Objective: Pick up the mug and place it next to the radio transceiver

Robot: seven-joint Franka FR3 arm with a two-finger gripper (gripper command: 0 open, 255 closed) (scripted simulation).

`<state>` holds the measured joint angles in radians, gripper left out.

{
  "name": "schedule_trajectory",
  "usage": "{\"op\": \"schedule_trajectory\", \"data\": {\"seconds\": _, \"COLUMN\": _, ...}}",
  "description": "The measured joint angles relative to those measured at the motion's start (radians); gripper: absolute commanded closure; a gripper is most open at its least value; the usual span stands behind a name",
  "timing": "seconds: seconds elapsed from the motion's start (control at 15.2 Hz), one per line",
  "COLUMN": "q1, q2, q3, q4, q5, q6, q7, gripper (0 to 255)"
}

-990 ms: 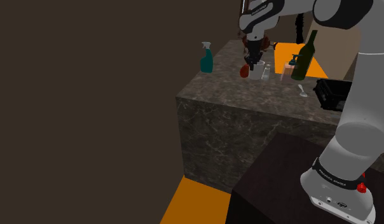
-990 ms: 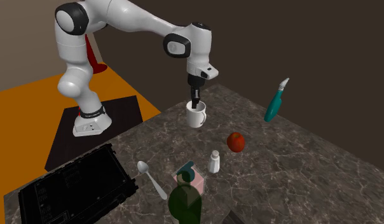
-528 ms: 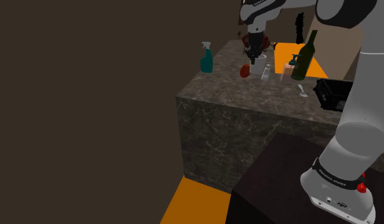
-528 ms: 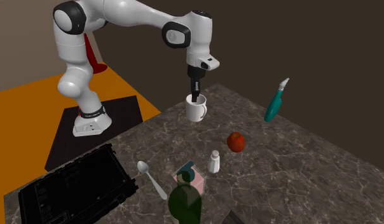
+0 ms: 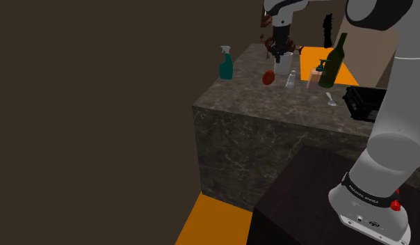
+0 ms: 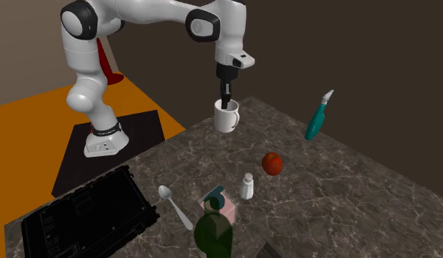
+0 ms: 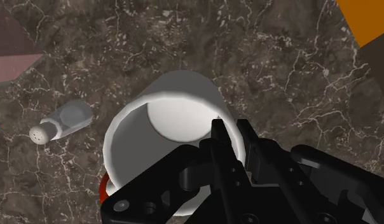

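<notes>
A white mug (image 6: pixel 227 117) hangs a little above the dark marble counter (image 6: pixel 345 198), near the edge on the arm's side. My black gripper (image 6: pixel 224 102) comes down from above, shut on the mug's rim, one finger inside and one outside. In the wrist view the fingers (image 7: pixel 217 130) clasp the rim of the mug (image 7: pixel 178 108), whose inside is empty. In the shoulder view the mug (image 5: pixel 283 64) hangs under the gripper (image 5: pixel 280 50). A black upright object is in the background beyond the counter.
On the counter are a red apple (image 6: pixel 271 163), a small white shaker (image 6: pixel 247 186), a teal spray bottle (image 6: pixel 317 117), a pink soap dispenser (image 6: pixel 221 205), a green bottle (image 6: pixel 213 234) and a spoon (image 6: pixel 172 204). A black radio transceiver sits at the counter's end.
The gripper has risen with the mug in it, lifting the mug off the counter. Nothing else has moved.
</notes>
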<state>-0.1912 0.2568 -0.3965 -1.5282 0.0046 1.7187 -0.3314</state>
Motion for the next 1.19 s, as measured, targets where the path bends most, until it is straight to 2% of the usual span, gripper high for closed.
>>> {"op": "schedule_trajectory", "data": {"seconds": 0.2, "q1": -0.002, "q2": -0.015, "q3": -0.004, "q4": 0.013, "q5": -0.005, "q6": -0.027, "q7": -0.007, "gripper": 255}}
{"op": "schedule_trajectory", "data": {"seconds": 0.59, "q1": -0.02, "q2": -0.182, "q3": -0.037, "q4": -0.191, "q5": -0.071, "q6": 0.028, "q7": -0.052, "gripper": 255}}
{"op": "schedule_trajectory", "data": {"seconds": 1.19, "q1": -0.086, "q2": -0.432, "q3": -0.098, "q4": -0.446, "q5": -0.193, "q6": 0.067, "q7": -0.14, "gripper": 255}}
